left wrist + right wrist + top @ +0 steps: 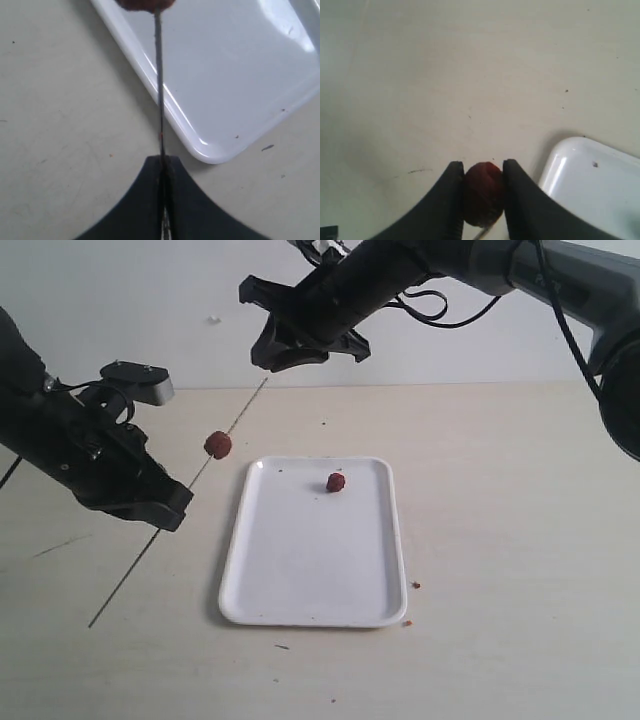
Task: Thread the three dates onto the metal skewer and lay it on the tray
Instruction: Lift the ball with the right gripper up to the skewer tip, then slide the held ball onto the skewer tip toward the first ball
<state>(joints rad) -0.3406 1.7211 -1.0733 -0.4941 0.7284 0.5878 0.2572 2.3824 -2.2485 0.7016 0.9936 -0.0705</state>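
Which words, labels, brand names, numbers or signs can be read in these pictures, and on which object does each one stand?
None. No words, numbers or signs show on the tray, the skewer, the dates, the table, the left gripper or the right gripper.

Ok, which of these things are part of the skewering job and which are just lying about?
Job:
- metal skewer in the left gripper
- threaded date
- held date in the right gripper
- loose date on the tray

Lying about:
- reddish crumbs beside the tray
- dark speck on the table
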